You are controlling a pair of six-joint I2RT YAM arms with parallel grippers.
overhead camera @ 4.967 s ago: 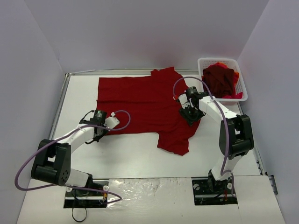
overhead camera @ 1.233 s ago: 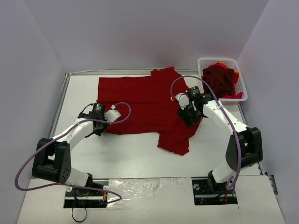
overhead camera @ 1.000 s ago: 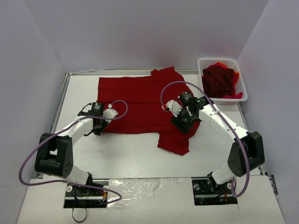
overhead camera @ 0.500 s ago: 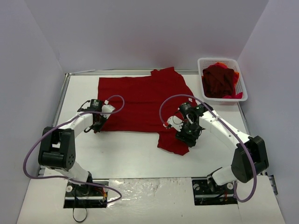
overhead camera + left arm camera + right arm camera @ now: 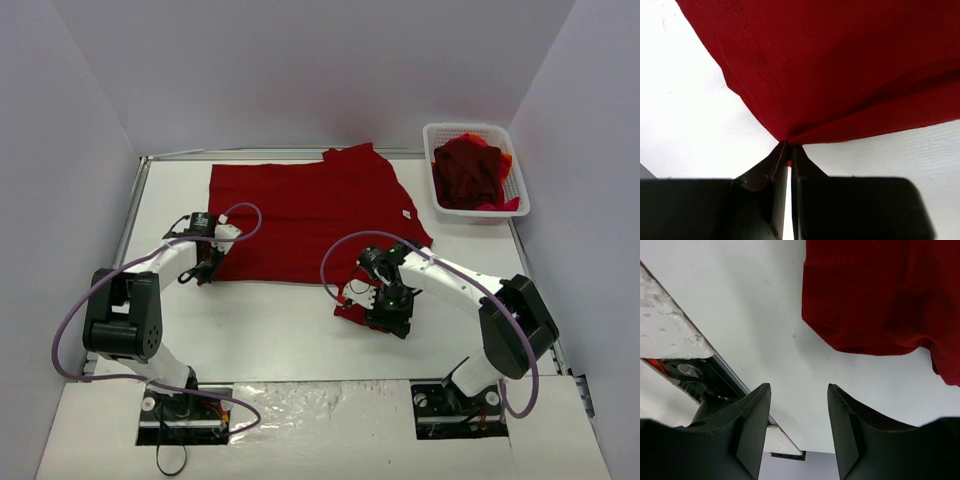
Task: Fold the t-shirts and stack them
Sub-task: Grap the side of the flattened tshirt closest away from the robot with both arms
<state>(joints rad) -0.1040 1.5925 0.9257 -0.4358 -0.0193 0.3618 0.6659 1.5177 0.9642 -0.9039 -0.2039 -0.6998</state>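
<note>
T-shirt (image 5: 310,215) corner pinched in left claw (image 5: 789,149) | right claw (image 5: 797,395) spread, T-shirt just ahead, untouched

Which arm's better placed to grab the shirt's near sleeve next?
Right. The right claw, open, hangs just beside that sleeve. The left claw is shut on a hem corner of the shirt, at its other end.

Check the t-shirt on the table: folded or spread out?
Spread out. The t-shirt lies flat across the table, body and far sleeve unfolded; the left pincer is shut on just one hem corner.
</note>
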